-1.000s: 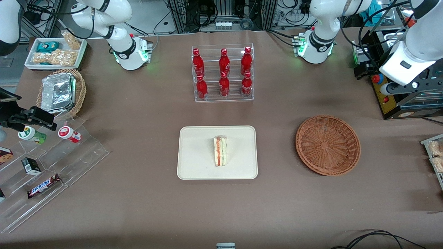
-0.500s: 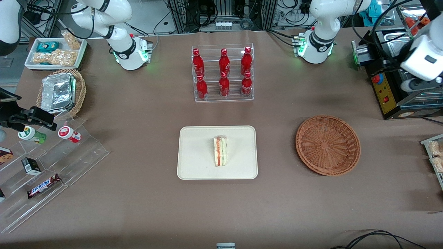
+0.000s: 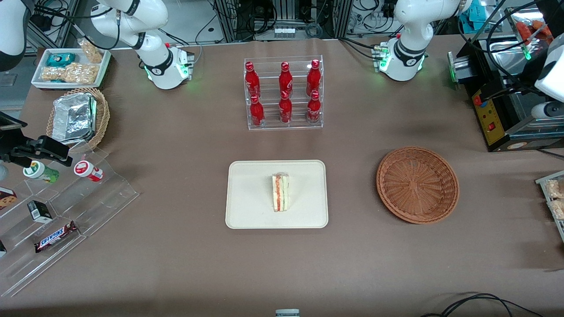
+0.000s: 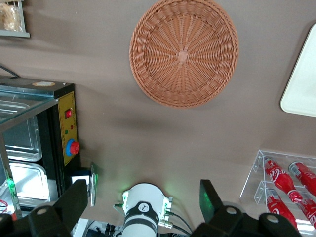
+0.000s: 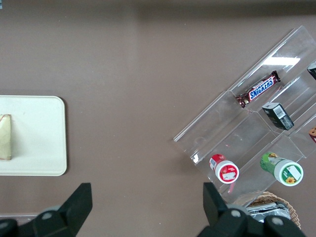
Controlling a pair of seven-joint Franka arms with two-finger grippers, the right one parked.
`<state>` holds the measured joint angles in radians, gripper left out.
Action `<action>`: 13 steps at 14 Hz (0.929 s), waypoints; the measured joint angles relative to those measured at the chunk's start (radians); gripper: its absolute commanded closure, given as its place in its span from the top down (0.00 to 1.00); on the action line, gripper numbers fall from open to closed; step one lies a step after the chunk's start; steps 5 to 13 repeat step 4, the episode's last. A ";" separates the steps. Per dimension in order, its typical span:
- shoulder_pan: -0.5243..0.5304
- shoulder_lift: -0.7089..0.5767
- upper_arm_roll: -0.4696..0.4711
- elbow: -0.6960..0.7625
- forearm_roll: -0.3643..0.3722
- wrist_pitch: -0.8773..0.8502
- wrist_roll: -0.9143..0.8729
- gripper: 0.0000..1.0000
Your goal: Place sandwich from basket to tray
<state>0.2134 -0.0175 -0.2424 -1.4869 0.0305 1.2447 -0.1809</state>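
The sandwich stands on its edge in the middle of the cream tray, with its red and green filling facing up. The reddish-brown basket lies beside the tray toward the working arm's end of the table, and nothing is in it. My gripper hangs high above the table, open, with nothing between its black fingers. The wrist view looks down on the basket and one corner of the tray. In the front view the working arm's white wrist shows at the frame's edge.
A clear rack of red bottles stands farther from the camera than the tray. A black control box sits near the working arm. Toward the parked arm's end are a clear snack shelf, a tan basket with foil and a white snack tray.
The working arm's wrist has drawn farther toward its end of the table, nearly out of the front view. Sandwich, tray and basket have not moved.
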 measured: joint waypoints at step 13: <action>0.000 0.000 -0.001 0.001 -0.004 0.015 0.002 1.00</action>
